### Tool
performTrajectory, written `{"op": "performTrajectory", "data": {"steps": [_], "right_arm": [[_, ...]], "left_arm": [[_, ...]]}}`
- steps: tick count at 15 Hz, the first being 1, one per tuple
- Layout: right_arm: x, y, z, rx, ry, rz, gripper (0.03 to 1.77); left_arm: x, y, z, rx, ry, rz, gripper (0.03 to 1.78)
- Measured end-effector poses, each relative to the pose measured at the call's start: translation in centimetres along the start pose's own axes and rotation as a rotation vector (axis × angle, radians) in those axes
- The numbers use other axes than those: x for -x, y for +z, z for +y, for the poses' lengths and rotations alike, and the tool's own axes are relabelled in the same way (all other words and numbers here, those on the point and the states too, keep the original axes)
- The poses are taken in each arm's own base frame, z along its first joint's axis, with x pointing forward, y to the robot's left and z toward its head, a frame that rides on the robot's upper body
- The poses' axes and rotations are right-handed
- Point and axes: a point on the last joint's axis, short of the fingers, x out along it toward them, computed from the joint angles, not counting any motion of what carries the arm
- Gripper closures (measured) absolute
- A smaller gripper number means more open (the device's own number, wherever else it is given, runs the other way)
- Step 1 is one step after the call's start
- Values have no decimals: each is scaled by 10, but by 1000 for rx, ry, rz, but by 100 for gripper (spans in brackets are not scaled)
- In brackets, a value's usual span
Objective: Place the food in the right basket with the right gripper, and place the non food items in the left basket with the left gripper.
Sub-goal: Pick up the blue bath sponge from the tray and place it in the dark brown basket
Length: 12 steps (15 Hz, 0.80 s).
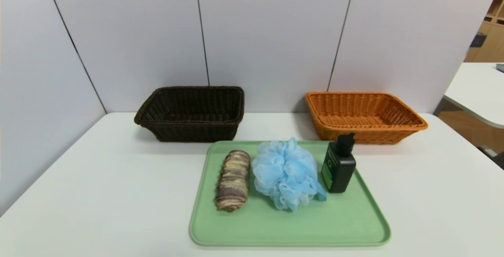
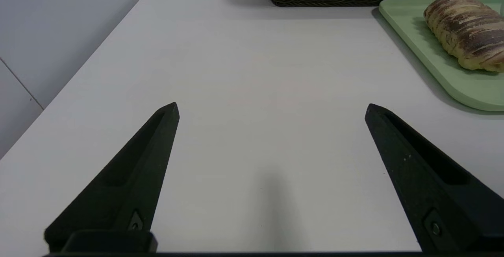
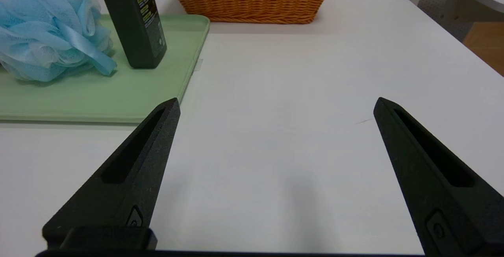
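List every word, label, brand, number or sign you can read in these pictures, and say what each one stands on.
None can be read.
Pump bottle: a green label with a round mark in the head view, and lines of pale print down its side in the right wrist view; all too small and blurred to read.
Bread roll, bath pouf, green tray, both baskets, table: no text visible.

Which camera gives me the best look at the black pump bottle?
The head view: the pump bottle stands whole on the green tray, pump head and green label visible. The right wrist view cuts off its pump. The left wrist view misses it entirely.
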Motion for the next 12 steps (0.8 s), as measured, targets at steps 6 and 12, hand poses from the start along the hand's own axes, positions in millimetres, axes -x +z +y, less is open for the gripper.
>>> {"op": "performTrajectory", "data": {"steps": [6, 12], "right_arm": [[0, 0, 0, 0, -1, 0, 10], [0, 0, 0, 0, 0, 0, 10]], "left_arm": [[0, 0, 0, 0, 0, 1, 12], [-2, 21, 0, -38, 0, 51, 12]]}}
